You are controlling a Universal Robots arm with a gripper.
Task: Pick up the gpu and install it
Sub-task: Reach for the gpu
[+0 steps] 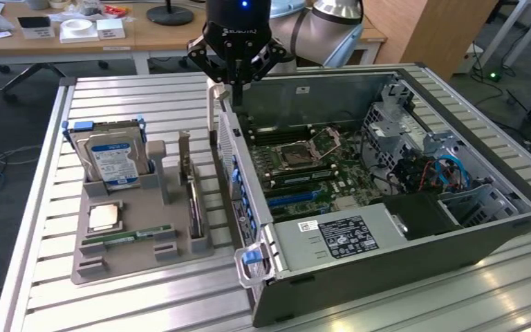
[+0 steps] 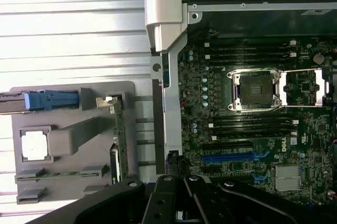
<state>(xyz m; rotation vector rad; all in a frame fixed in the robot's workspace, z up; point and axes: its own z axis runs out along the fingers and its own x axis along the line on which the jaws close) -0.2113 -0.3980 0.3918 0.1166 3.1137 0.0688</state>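
Tool [image 1: 237, 92] hangs over the far end of the open computer case [image 1: 413, 235], just above the case's side wall on the exterior view's left. We see its fingers drawn together to a point, with nothing between them. In the wrist view the tool [image 2: 179, 197] sits over that same wall edge.

The gpu [image 1: 194, 207] stands on its long edge in the grey holder [image 1: 122, 270], on the holder's side nearest the case, and runs parallel to the case wall. It is well apart from the tool, with nothing touching it from above. In the wrist view the gpu [image 2: 119, 140] is edge-on and very slim. Only a narrow strip of slatted worktop [image 2: 79, 34] lies between the holder and the case wall.

The hard drive [image 1: 113, 162] stands upright at the holder's far end, on the side away from the gpu.

The motherboard [image 1: 312, 166] lies exposed, and its blue slots [image 2: 231, 156] have free air above them. Cables and a metal cage crowd the case on the exterior view's right.
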